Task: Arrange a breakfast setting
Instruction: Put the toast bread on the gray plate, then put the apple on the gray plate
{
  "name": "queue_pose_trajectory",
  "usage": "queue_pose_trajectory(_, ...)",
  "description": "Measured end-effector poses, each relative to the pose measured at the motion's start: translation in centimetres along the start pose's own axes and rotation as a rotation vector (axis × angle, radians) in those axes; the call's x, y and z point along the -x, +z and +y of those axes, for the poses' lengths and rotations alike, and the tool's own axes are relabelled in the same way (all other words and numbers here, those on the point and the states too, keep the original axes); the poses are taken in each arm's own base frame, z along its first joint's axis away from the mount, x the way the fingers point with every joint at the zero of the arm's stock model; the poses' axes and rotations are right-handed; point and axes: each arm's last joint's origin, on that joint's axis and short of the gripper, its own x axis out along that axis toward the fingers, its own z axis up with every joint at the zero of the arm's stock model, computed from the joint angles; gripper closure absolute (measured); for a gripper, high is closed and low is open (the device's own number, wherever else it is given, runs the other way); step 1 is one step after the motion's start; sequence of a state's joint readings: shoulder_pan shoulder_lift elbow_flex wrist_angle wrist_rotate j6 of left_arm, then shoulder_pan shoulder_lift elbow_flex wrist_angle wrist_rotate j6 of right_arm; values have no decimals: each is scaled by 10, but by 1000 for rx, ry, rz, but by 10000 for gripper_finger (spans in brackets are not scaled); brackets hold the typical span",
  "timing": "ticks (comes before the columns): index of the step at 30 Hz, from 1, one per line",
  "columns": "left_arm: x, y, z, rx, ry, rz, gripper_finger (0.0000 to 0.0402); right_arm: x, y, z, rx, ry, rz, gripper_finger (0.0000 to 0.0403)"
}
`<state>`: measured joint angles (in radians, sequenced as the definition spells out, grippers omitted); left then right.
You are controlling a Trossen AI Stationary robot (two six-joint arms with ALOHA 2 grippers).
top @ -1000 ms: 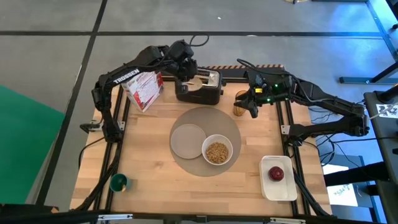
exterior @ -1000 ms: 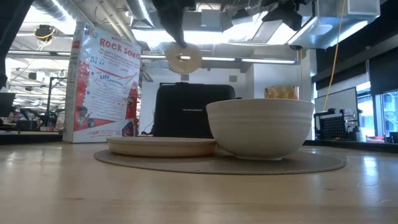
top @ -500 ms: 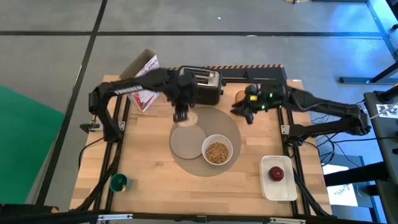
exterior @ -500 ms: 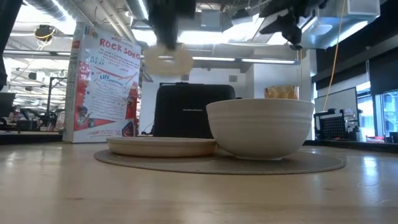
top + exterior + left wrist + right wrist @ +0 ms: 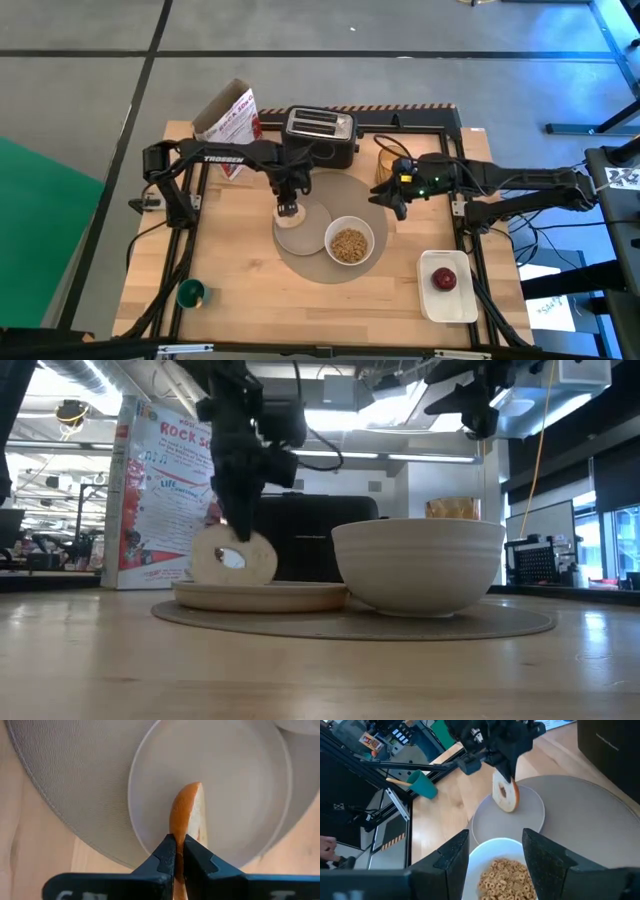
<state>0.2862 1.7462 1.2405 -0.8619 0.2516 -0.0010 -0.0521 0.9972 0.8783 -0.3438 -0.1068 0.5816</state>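
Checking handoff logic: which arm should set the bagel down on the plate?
Left. Its hand already grips the bagel on edge just over the small plate. The right hand is open, empty, beside the mat.

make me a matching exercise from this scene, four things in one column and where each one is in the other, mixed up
Things:
1. ring-shaped bread
2. red apple
3. white bowl
4. small green cup

Places:
A. on the white tray
B. on the bare wood at a table corner
C. held upright in the left hand over the small grey plate
D. on the grey mat, holding cereal

Pairs: 1-C, 2-A, 3-D, 4-B
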Motion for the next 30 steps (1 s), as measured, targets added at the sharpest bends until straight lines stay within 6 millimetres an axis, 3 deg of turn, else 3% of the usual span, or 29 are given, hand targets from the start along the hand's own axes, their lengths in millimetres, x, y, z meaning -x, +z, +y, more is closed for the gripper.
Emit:
queue_pose_trajectory(8,-12,-5,3,12,120,-13,324,8,-2,1,-31,17,20,228)
queue_pose_trajectory(13,-5,-1,3,9,202,-14,266,19,-31,-11,-327,-155,325,228)
queue_pose_trajectory(16,6,5,1,2,237,-19,238,27,-53,-6,-367,-263,477,228)
queue_pose_trajectory(21,35,23,-9,-45,202,-122,209,30,-75,16,-421,-294,548,228)
queue_pose_trajectory(30,100,45,-46,-317,111,-447,206,40,-111,52,-683,-464,721,240)
